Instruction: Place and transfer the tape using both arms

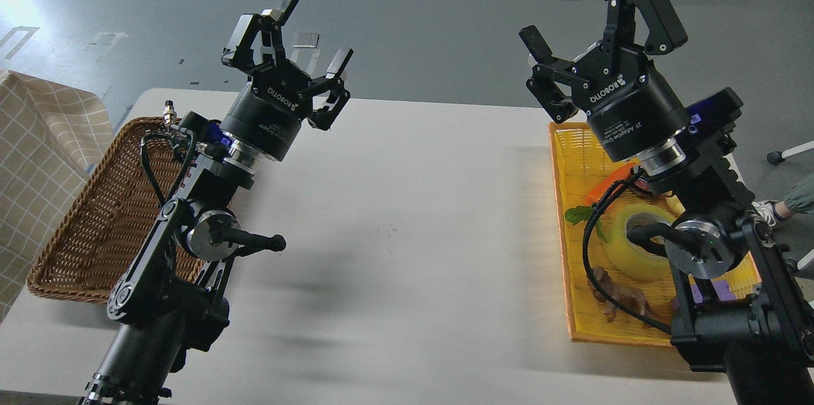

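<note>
The yellow tape roll (626, 252) lies flat in the yellow tray (575, 303) at the right, partly hidden by my right arm's cable and joint. My right gripper (566, 7) is raised high above the tray's far end, open and empty. My left gripper (315, 33) is raised over the table's far left, near the brown basket, open and empty. Both point up and away from the table.
A brown wicker basket (82, 214) stands at the left table edge, a checked cloth (32, 157) beside it. The tray also holds a carrot toy (604, 185), a brown animal figure (620, 297) and a purple piece (718, 290). The white table (407, 233) lies between the arms.
</note>
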